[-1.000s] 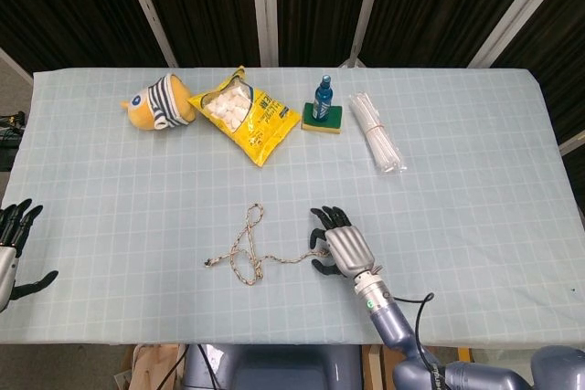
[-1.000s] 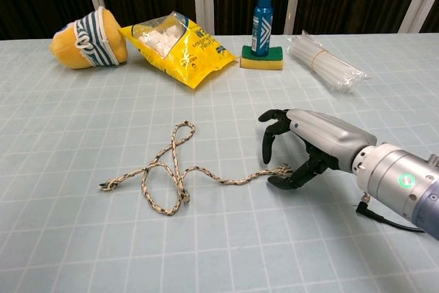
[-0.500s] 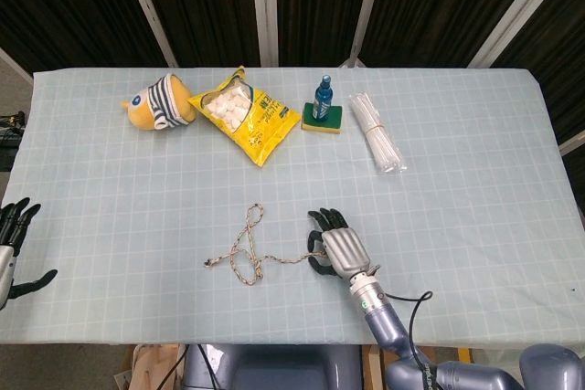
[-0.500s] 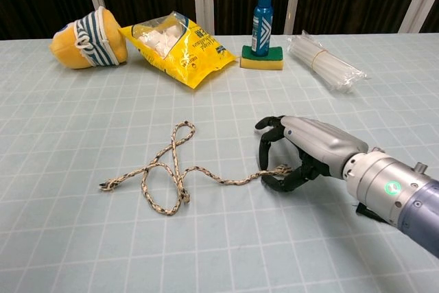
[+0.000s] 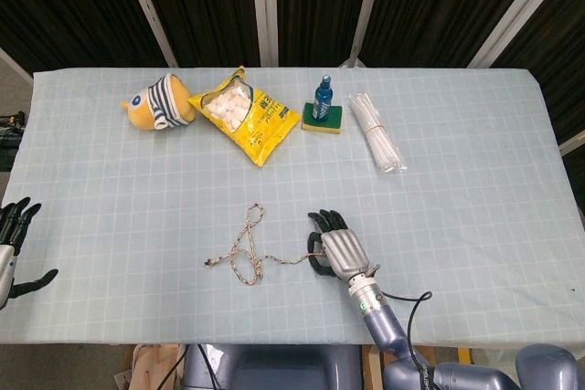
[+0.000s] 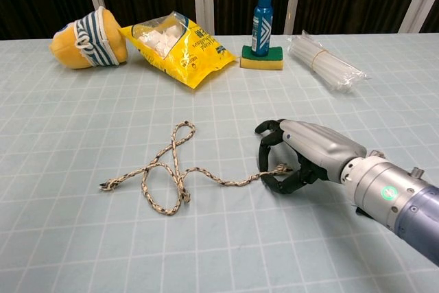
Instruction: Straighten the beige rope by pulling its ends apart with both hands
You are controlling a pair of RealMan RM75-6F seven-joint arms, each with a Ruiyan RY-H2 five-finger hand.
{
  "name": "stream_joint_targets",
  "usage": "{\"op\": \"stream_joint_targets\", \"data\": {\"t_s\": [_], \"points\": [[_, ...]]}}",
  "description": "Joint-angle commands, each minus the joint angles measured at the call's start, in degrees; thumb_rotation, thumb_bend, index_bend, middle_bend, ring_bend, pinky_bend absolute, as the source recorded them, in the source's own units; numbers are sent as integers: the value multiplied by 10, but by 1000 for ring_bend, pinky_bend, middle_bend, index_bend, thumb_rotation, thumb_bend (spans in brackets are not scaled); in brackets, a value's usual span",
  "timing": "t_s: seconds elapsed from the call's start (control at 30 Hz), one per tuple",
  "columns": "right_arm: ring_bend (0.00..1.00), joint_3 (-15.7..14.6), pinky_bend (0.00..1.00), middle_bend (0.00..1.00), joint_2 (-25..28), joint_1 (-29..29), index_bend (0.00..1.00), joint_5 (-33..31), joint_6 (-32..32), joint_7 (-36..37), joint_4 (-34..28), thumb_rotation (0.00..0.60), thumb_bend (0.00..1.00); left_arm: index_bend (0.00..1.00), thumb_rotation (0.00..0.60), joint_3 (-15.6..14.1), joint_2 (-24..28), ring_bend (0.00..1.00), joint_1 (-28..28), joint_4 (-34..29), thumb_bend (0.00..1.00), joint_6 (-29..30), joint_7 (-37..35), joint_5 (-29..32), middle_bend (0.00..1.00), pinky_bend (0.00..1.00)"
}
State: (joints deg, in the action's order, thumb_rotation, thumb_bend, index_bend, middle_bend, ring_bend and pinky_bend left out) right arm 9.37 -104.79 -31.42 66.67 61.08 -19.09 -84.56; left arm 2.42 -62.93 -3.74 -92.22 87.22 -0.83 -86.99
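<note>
Metal right hand (image 6: pixel 302 156) curls over the braided, looped beige rope's (image 6: pixel 164 173) frayed end; grip uncertain.

One rope (image 5: pixel 247 246), two hands (image 5: pixel 333 246).

You see a pale blue grid-checked tablecloth (image 6: pixel 68 252), a beige-and-brown flecked rope (image 6: pixel 168 169), a silver right hand (image 6: pixel 302 156) with black fingers (image 6: pixel 264 145), a yellow snack bag (image 6: pixel 180 46), a blue spray bottle (image 6: pixel 262 12) and a yellow plush toy (image 6: pixel 86 47) with navy-and-white stripes.
</note>
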Motion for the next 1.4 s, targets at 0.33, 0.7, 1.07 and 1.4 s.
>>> {"op": "stream_joint_targets", "data": {"t_s": [0.33,0.7,1.07,1.4], "points": [[0,-2,0,152,11,4,637,-3,7,-2,-13,600,449,22,600,-1,1,0,0,-1,20,-1,0,1,0,0],[0,0,0,151,73,27,640,11,40,14,-83,600,452,26,600,-2,1,0,-2,-12,27,-7,15,3,0,0],[0,-13,0,152,139,51,641,33,64,32,-142,600,452,121,600,8,6,0,-39,-73,118,-57,95,10,0,0],[0,-9,0,152,179,63,641,45,78,51,-151,600,452,213,600,45,-38,0,-111,-145,164,-135,214,67,27,0]]}}
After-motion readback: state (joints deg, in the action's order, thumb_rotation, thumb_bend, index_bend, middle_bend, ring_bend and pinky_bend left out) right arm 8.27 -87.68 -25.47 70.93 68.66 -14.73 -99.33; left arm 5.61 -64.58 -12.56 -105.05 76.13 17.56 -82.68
